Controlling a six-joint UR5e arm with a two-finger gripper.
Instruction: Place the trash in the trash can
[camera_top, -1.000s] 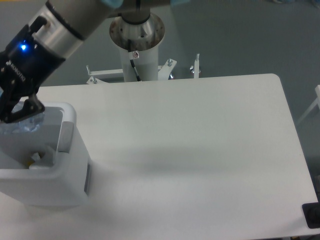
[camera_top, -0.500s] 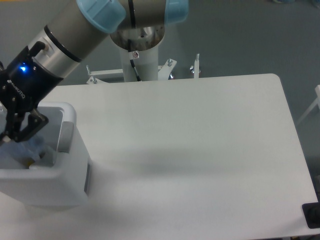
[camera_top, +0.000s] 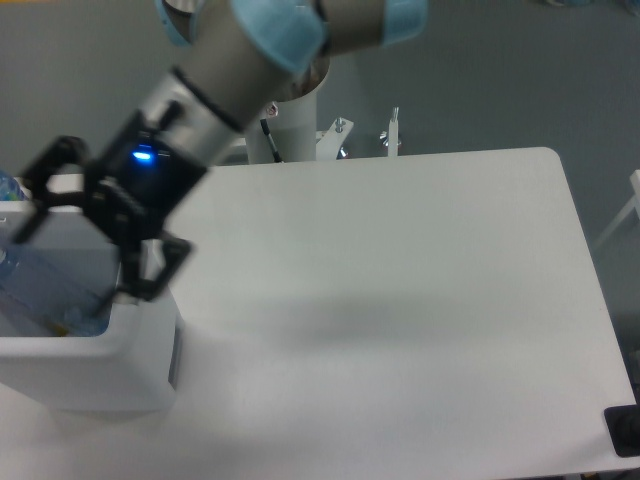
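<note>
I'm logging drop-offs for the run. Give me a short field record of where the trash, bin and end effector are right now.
end effector: open, empty, above the bin's rim
clear, bluish crushed plastic bottle: inside the bin, tilted, free of the fingers
white boxy plastic bin: upright at the table's left edge
white table: blue, crinkly plastic item visible behind the bin at the far left
white tissue wad: not discernible in this view

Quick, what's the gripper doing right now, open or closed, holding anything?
Gripper: open and empty, above the trash can; the bottle lies inside the can.
</note>
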